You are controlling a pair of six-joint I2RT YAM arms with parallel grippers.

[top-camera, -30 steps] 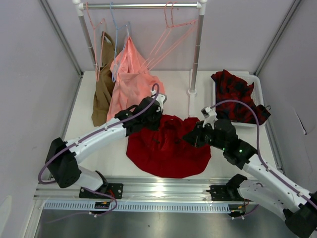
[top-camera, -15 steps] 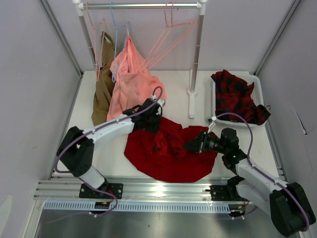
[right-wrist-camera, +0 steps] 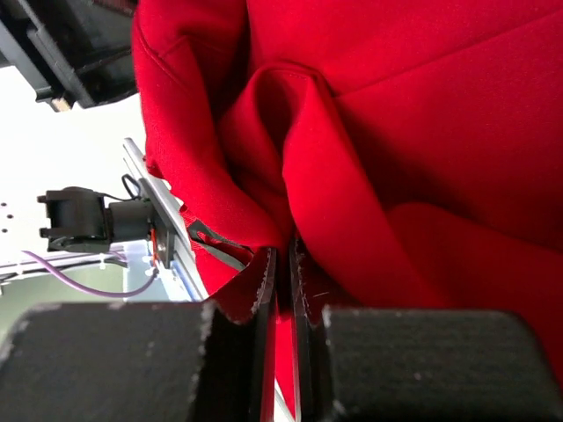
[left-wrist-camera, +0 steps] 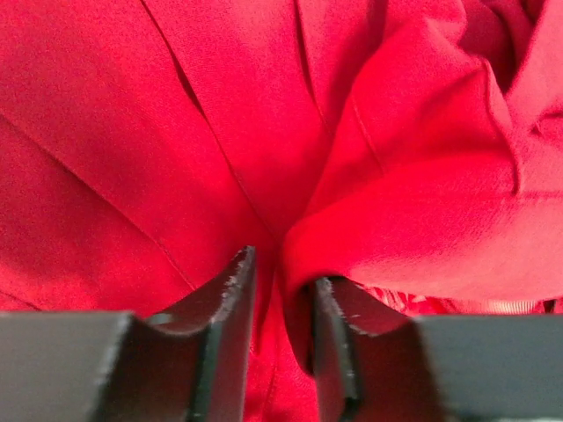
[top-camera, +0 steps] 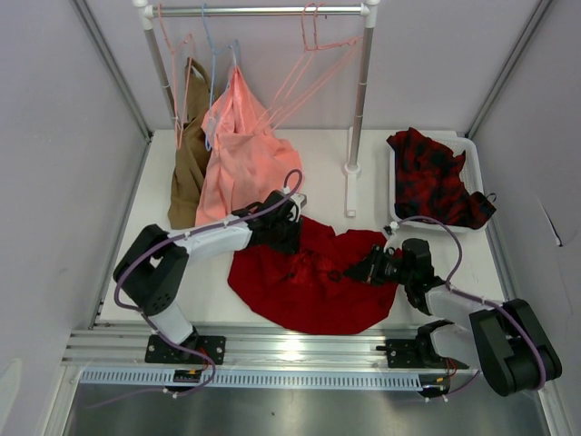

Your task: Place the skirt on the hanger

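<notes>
Lying crumpled on the white table [top-camera: 318,177], the plain deep-red fabric skirt [top-camera: 309,286] is being pinched once: the left tool [left-wrist-camera: 280,290] is opening at a fold at its far edge, the right tool [right-wrist-camera: 280,264] is gripping one at its right edge. The thin pale-pink wire hanger [top-camera: 331,44] is hanging beyond the skirt.

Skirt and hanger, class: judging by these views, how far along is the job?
Done: the right tool is shut on a fold of the skirt. In hand: it lies bunched on the table. To do: the hanger hangs bare on the rail; the skirt is not on it.
</notes>
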